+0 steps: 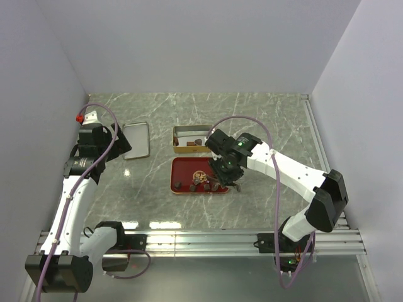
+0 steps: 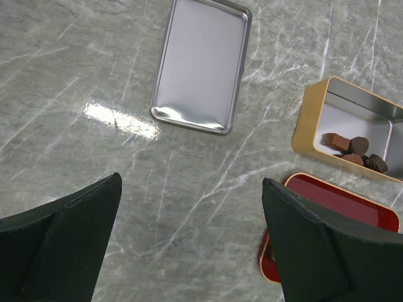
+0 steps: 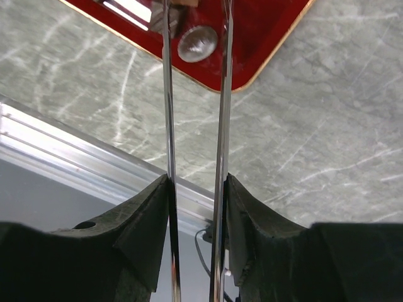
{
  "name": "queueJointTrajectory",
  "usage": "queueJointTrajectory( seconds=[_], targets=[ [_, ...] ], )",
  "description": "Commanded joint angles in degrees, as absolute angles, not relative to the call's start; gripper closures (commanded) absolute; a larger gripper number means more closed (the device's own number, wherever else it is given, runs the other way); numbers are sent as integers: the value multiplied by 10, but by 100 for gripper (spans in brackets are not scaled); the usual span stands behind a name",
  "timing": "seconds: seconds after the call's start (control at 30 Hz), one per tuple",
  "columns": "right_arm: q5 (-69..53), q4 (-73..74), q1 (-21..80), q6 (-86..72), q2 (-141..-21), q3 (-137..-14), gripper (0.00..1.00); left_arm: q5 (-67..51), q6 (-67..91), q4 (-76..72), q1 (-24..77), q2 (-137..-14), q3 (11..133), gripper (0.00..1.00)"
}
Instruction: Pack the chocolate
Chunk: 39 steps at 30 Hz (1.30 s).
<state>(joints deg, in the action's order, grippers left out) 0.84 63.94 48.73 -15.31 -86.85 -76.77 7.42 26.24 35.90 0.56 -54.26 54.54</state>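
**Holding tongs over the tray: chocolate part packed**

Right gripper (image 3: 196,184): part closed, its fingers pinching the two blades of the tongs (image 3: 221,113), which stand near parallel with a narrow gap between them. We judge the squeeze partial so that the tips can straddle a single piece. The tips reach over the red tray (image 3: 264,38), one on each side of a round shiny piece that we take for wrapped chocolate (image 3: 197,43). We cannot tell whether they touch it.

Chocolate, whereabouts: several pieces lie loose on the tray under the right arm. A few dark ones already sit in the gold tin (image 2: 308,126), just beyond the tray.

Left gripper (image 2: 192,182): wide open and empty, hanging above bare table (image 2: 94,75) near the lid (image 2: 201,63). We judge it is parked there to leave the tray and tin free for the right arm.

Surroundings: the lid lies flat, well apart to the left, so the tin stands open. The tin's wall rises between the tray and its floor, and we expect a carried piece must be lifted over it. A metal rail (image 3: 75,151) runs along the near edge, clear of the tray.
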Motion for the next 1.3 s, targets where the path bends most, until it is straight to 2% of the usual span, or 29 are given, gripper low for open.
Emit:
queueJointTrajectory(
  seconds=[0.0,0.33,0.5,0.7,1.27],
  targets=[
    [27,641,490,-149,-851,-765,54,77,265,345,3,-540,543,0],
    [4,630,490,-148,-868,-793,56,82,264,350,3,-531,541,1],
    [4,639,490,-146,-868,-807,66,75,267,346,3,-531,539,1],
    [7,655,490,-151,-867,-846,71,71,263,340,3,-541,547,1],
    [22,684,489,-154,-898,-959,72,77,265,344,3,-528,539,0]
  ],
)
